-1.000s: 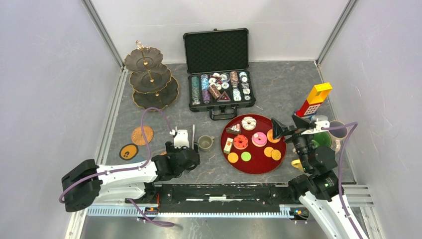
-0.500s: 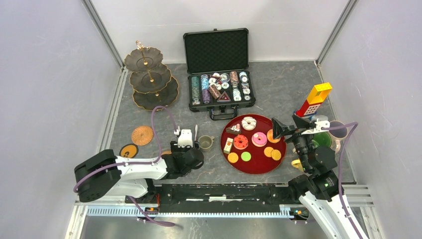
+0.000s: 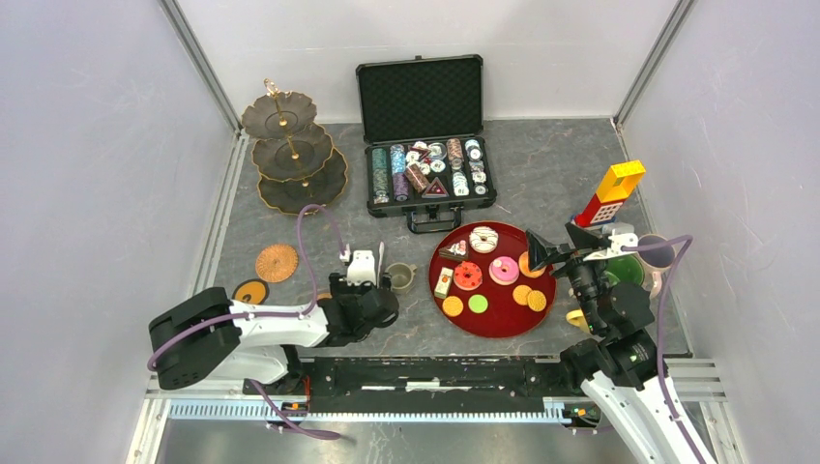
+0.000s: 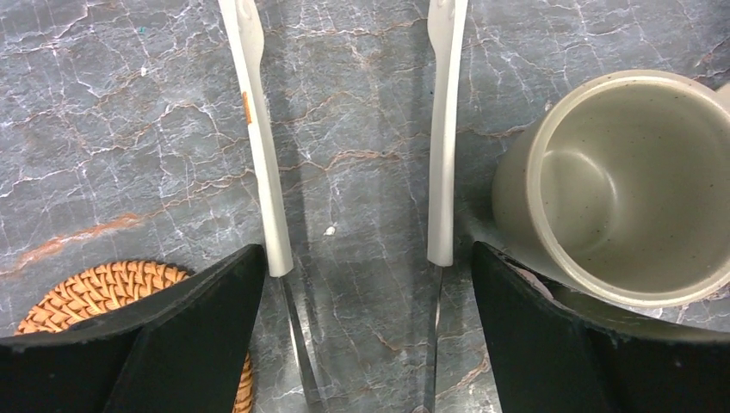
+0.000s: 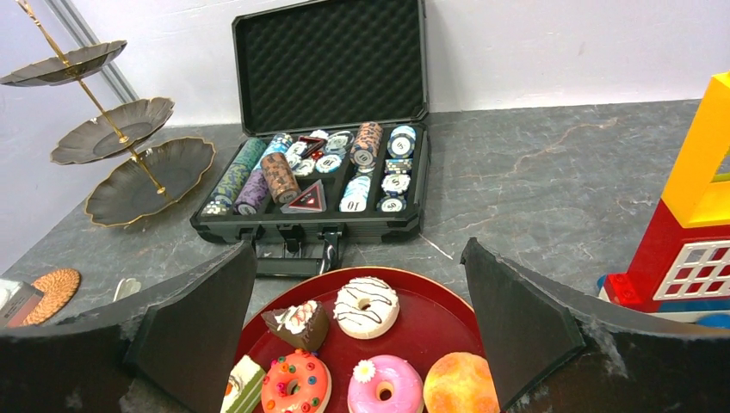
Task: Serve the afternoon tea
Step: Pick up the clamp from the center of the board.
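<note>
Sweets first: they're all on the red tray (image 3: 498, 319), right of centre. I can see the white donut (image 3: 483, 239), pink donut (image 3: 504, 271) and red donut (image 3: 468, 275), plus the cake slices (image 3: 453, 251), orange rounds (image 3: 522, 294) and one green round (image 3: 478, 304). The beige mug (image 4: 615, 185) stands upright just left of the tray. A green mug (image 3: 627, 271) sits far right by my right arm, and the stand (image 3: 290, 155) is back left.

My left gripper (image 4: 368, 249) hangs low over the table, jaws wide, gripping nothing. The beige mug is just outside its right finger. Two slim white handles (image 4: 441, 129) lie between the fingers, and a woven coaster (image 4: 103, 292) peeks out under the left one.

My right gripper (image 5: 359, 243) hovers by the tray's far right rim, spread wide and holding nothing. The chip case (image 3: 425, 179) lies open behind the tray, with the block tower (image 3: 611, 193) to its right.
</note>
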